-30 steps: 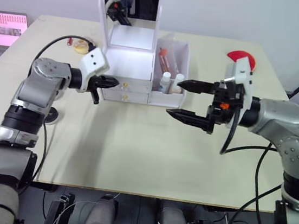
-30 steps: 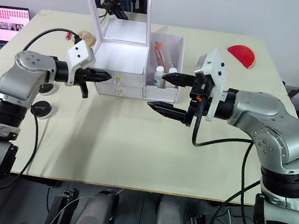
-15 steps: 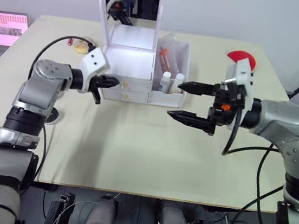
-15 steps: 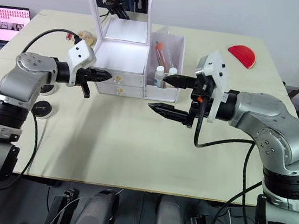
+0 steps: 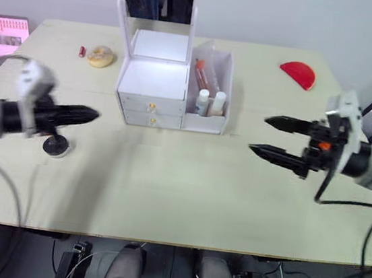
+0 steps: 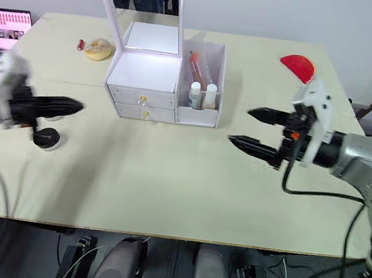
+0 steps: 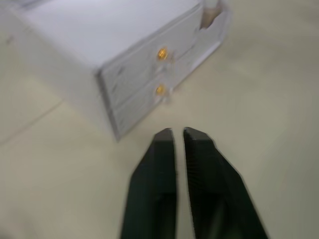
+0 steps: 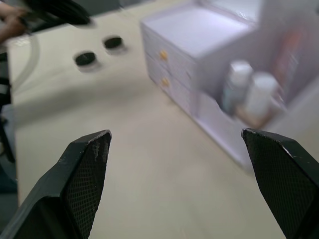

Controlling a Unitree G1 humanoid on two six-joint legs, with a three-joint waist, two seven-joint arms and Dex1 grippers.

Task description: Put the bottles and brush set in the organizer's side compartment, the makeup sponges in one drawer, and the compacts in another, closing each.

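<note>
**Inspector:** State the organizer's position and facing.

**Assistant:** The organizer (image 6: pixel 159 81) stands at the far middle of the bench (image 6: pixel 167 184), its long axis running across the robot's view. Both drawer fronts face the robot, one above the other, each with a small gold knob (image 7: pixel 162 53). Both drawers sit flush with the front. A mirror panel (image 6: pixel 143 1) rises upright behind the drawer block.

**Inspector:** Contents?

**Assistant:** The side compartment (image 6: pixel 201 90), on the robot's right of the drawers, holds two white-capped bottles (image 6: pixel 203 95) standing upright at its front, and a clear brush set (image 6: pixel 194 62) with a red tip leaning behind them. A black compact (image 6: pixel 45 138) lies on the bench to the left of the organizer. A tan sponge (image 6: pixel 99 48) lies at the far left, a small red item just beside it. A red sponge (image 6: pixel 298 66) lies at the far right.

**Inspector:** Jaws?

**Assistant:** The left gripper (image 7: pixel 178 135) has its jaws drawn narrow, almost touching, empty, pointing toward the drawers and well apart from them. The right gripper (image 6: pixel 255 129) has its jaws spread wide, empty, pointing left toward the side compartment, apart from it.
</note>
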